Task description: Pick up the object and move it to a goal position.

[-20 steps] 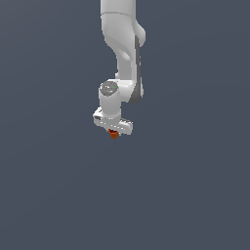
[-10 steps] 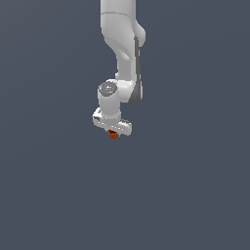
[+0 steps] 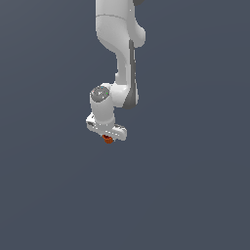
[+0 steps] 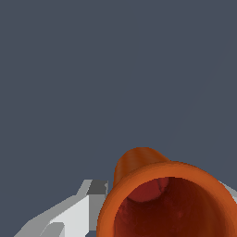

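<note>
Tool [image 3: 108, 138] pinching the small orange cup [image 4: 169, 199] near its flared rim. Likely light, rigid, slick-walled; tapered body could slip downward.

A white robot arm [image 3: 118, 44] comes down from the top of the exterior view against a plain dark grey-blue backdrop. Its wrist bends toward the exterior view's left and ends in a white gripper [image 3: 107, 137] pointing downward. A tiny orange-red object [image 3: 108, 140] pokes out just beneath the gripper body, touching it, tucked where the fingers would be. The fingers themselves are too small to make out, so how far apart they stand is unclear.
</note>
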You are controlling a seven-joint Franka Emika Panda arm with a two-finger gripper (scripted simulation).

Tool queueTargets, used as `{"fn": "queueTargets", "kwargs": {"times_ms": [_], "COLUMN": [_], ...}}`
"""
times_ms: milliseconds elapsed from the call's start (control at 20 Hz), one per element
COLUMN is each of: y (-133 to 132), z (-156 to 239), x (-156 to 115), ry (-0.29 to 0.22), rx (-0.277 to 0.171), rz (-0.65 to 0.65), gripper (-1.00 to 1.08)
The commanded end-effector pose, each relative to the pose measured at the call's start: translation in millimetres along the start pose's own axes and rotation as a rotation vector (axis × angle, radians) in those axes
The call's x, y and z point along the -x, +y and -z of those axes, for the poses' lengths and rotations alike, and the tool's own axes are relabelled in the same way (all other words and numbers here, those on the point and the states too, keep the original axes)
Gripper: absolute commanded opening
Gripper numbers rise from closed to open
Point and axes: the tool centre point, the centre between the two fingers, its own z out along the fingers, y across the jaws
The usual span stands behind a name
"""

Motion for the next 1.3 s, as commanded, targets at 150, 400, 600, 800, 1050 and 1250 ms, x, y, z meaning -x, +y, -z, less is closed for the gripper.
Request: {"fn": "queueTargets", "kwargs": {"times_ms": [150,400,600,800,1050,1250], "y": [12,23,30,38,45,49], "z": [1,2,3,4,4,4], "x": [-35,-69,-93,-116,-141,-155], "ry": [0.001,0.001,0.000,0.000,0.000,0.000], "rx": [0.000,0.000,0.000,0.000,0.000,0.000], "rz": [0.000,0.000,0.000,0.000,0.000,0.000], "gripper": [-1.00,-1.00,-1.00,-1.00,-1.00,-1.00]}}
